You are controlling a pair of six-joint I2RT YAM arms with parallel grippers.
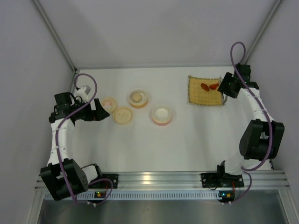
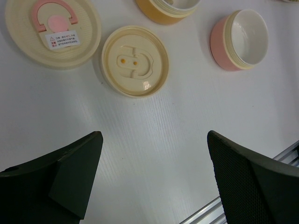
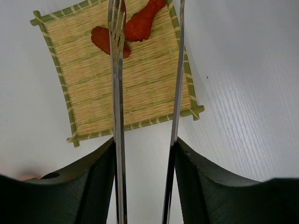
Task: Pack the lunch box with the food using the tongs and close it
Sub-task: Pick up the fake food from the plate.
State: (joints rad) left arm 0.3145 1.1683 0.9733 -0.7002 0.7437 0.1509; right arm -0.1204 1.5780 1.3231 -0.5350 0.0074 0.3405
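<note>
My right gripper (image 3: 145, 144) holds the tongs (image 3: 117, 107), pressing their two silvery arms from outside. The arms stand apart and reach out over the yellow bamboo mat (image 3: 140, 88). Two red-orange food pieces (image 3: 139, 22) (image 3: 102, 39) lie on the mat's far part, and the left tong tip is over them. A pale cream lump (image 1: 137, 97) sits in the orange lunch box bowl (image 1: 138, 103). The pink bowl (image 2: 219, 42) holds nothing. My left gripper (image 2: 154, 140) hangs open over bare table, near the two lids.
A cream lid (image 2: 134, 60) and a larger lid with a pink handle (image 2: 52, 32) lie flat on the table, left of the bowls. In the top view the mat (image 1: 205, 93) lies at the back right, close to the enclosure wall. An aluminium rail (image 1: 159, 178) runs along the near edge.
</note>
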